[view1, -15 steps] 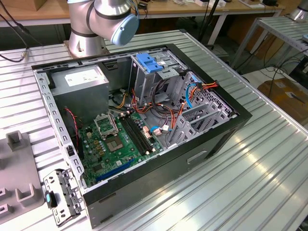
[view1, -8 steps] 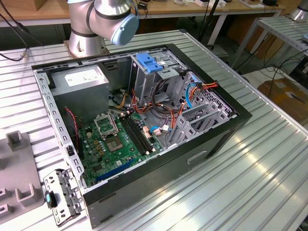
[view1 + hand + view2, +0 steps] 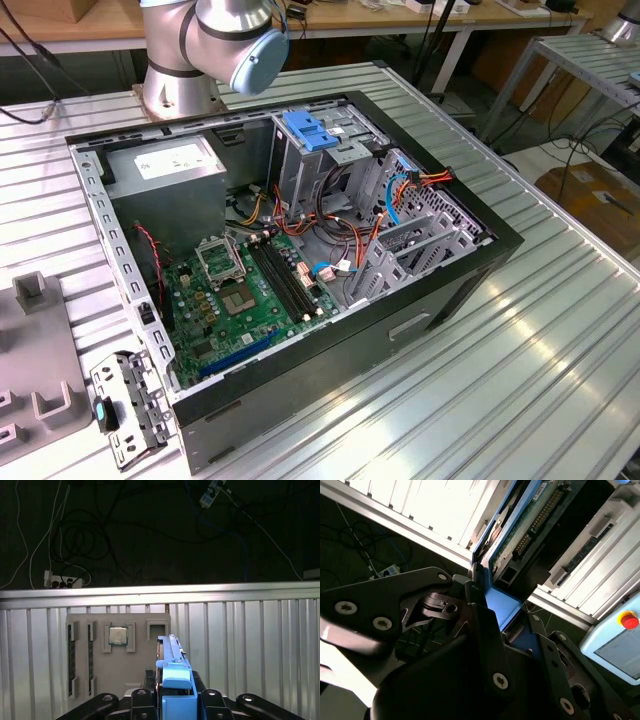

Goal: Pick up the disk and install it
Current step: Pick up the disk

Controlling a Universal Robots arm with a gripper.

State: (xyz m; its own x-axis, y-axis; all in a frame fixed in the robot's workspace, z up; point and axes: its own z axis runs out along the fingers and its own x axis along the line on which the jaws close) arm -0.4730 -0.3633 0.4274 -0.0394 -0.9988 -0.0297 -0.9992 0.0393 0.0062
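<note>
My gripper (image 3: 176, 699) is shut on the disk (image 3: 174, 672), its black fingers (image 3: 142, 699) clamped on both sides of the blue carrier. I hold the disk on edge above the ribbed metal table. In the second wrist view, the disk (image 3: 532, 517) shows its green circuit-board side and a blue rail between the same gripper (image 3: 507, 630) parts. In the exterior view, the open computer case (image 3: 430, 290) lies on its side on the table. A tall metal drive cage (image 3: 320, 165) with a blue latch stands inside it.
A grey fixture tray (image 3: 118, 675) holding a processor chip and memory sticks lies on the table below the disk. The case holds a green motherboard (image 3: 250, 290), a grey power-supply box (image 3: 165, 165) and loose cables. The arm's base (image 3: 190, 50) stands behind the case. A pendant with a red button (image 3: 629, 620) sits beyond the table.
</note>
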